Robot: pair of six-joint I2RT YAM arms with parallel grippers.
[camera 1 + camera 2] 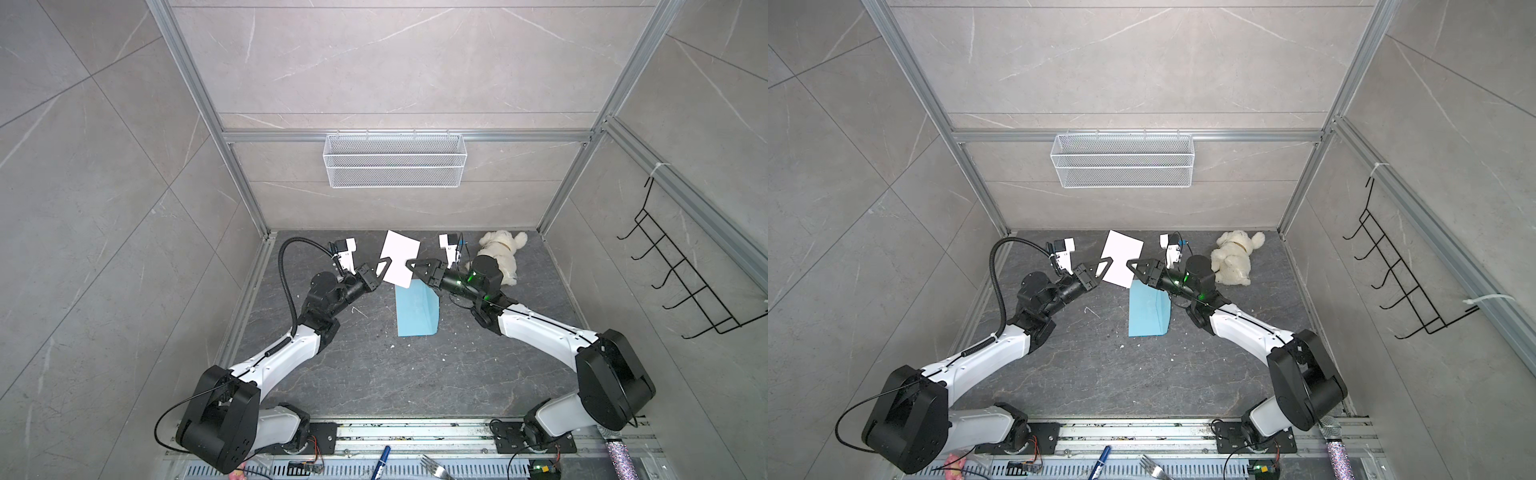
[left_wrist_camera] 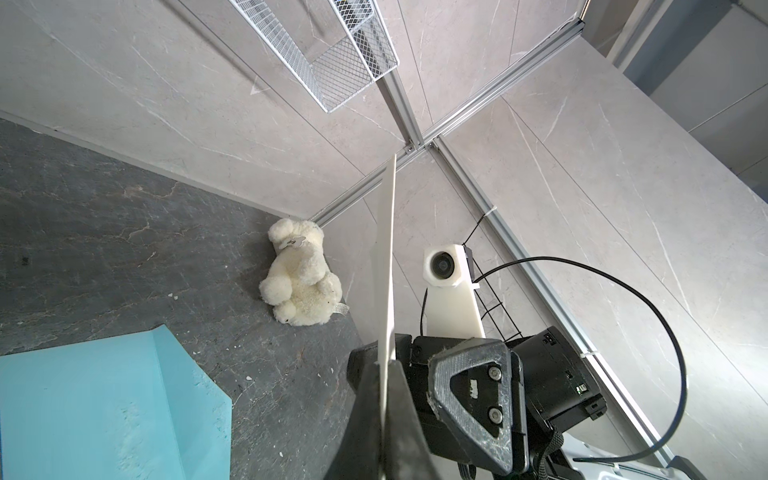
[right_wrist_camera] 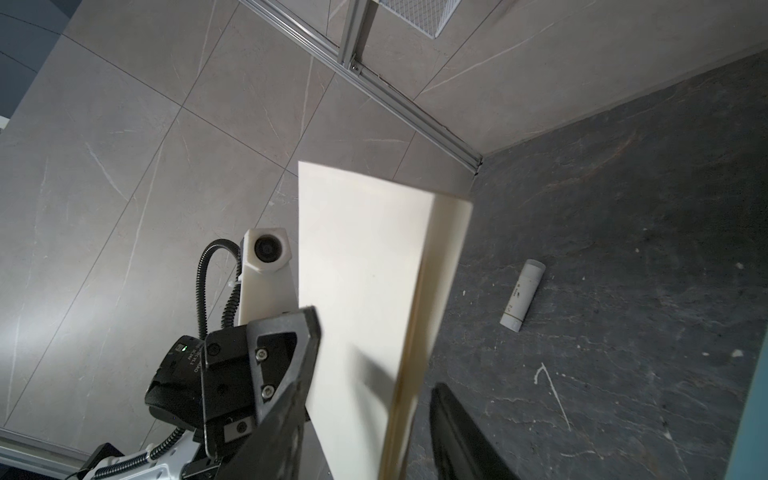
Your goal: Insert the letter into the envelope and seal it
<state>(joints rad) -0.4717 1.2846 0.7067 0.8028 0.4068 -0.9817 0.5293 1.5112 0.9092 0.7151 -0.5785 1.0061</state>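
While my left pincer [image 1: 384, 263] is clamped on one edge of the folded cream paper letter [image 1: 400, 255], holding it in the air, my right pincer [image 1: 410, 263] straddles the opposite edge, jaws part-open with one not touching. Below both pincers, toward the arm bases, the long light blue paper envelope [image 1: 417, 311] lies on the dark stone-look tabletop [image 1: 374, 374], flap open. I judge nothing is inserted or sealed yet.

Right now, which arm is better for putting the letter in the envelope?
Probably left: the left gripper is shut on the letter by the envelope; the right gripper has open jaws around it.
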